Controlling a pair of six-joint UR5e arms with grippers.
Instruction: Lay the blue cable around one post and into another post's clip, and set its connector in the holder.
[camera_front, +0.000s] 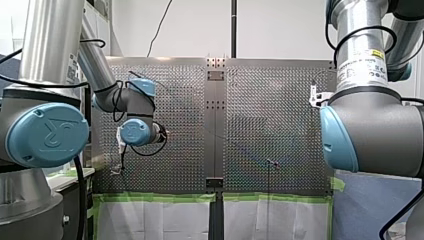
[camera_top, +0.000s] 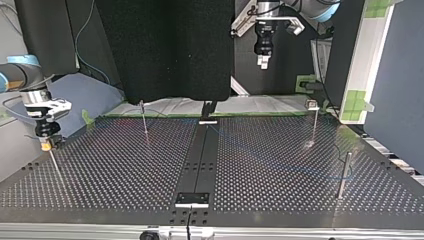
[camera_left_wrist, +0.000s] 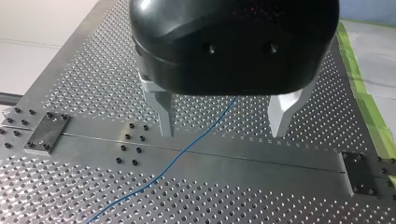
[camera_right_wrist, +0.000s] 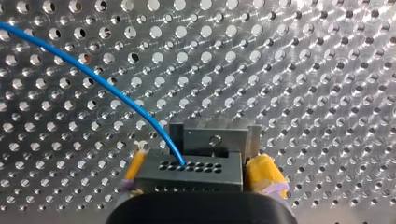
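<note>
1. Pads (camera_right_wrist: 261, 173) of my right gripper (camera_right_wrist: 196, 168) are yellow and clamped on the dark connector (camera_right_wrist: 194, 169), one on each flank.
2. The blue cable (camera_right_wrist: 98, 81) enters the connector's row of holes and arcs away over the perforated table (camera_right_wrist: 327, 70).
3. The grey holder (camera_right_wrist: 215, 137) stands just behind the connector. I cannot tell whether they touch.
4. My left gripper (camera_left_wrist: 222, 119) hangs spread wide, gripping nothing, above the centre strip (camera_left_wrist: 243, 161). The cable crosses that strip beneath the gap between its metal fingers (camera_left_wrist: 161, 109).
5. In the top view my right gripper is low and well off to one side of the centre strip.
6. A thin post (camera_top: 144, 122) stands on that same side of the strip. A clip-topped post (camera_top: 313, 120) and a plain post (camera_top: 343, 175) stand on the other side.
</note>
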